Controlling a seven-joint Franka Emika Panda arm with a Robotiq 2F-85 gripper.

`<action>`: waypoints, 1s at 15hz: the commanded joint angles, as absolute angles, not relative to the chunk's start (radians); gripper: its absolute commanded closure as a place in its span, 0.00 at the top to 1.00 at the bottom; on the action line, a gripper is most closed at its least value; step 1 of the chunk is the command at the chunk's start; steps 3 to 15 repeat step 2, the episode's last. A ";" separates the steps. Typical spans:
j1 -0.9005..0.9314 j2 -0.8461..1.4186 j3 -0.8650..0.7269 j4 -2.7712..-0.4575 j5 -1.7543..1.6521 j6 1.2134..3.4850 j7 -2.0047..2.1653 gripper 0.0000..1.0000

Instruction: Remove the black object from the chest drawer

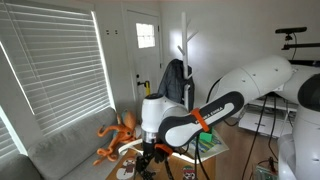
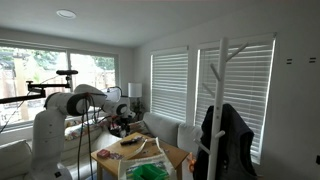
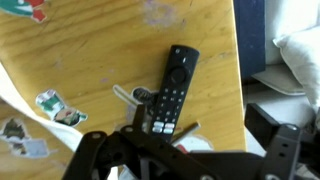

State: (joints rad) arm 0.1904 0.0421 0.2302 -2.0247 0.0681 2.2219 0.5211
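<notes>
A black remote control point(image 3: 171, 90) lies flat on the wooden table point(image 3: 90, 60) in the wrist view. My gripper point(image 3: 200, 125) hangs just above it, jaws wide open and empty, with the remote's near end by one finger. In both exterior views the gripper point(image 1: 148, 160) point(image 2: 122, 128) points down at the table. A bright green thing point(image 1: 207, 141), which seems to be the chest drawer, shows partly behind my arm. It also sits at the table's near end point(image 2: 150, 172). It is out of the wrist view.
An orange octopus plush point(image 1: 118, 135) sits on the grey sofa point(image 1: 60, 150). A white coat rack point(image 2: 222, 90) with a black jacket point(image 2: 226, 140) stands beside the table. Stickers point(image 3: 55, 108) and a small metal piece point(image 3: 130, 95) lie near the remote. The table edge point(image 3: 238, 70) is close.
</notes>
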 commanded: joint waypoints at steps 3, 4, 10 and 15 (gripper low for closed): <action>0.184 -0.045 0.211 -2.067 0.068 2.236 0.495 1.00; 0.184 -0.045 0.211 -2.067 0.068 2.236 0.495 1.00; 0.184 -0.045 0.211 -2.067 0.068 2.236 0.495 1.00; 0.184 -0.045 0.211 -2.067 0.068 2.236 0.495 1.00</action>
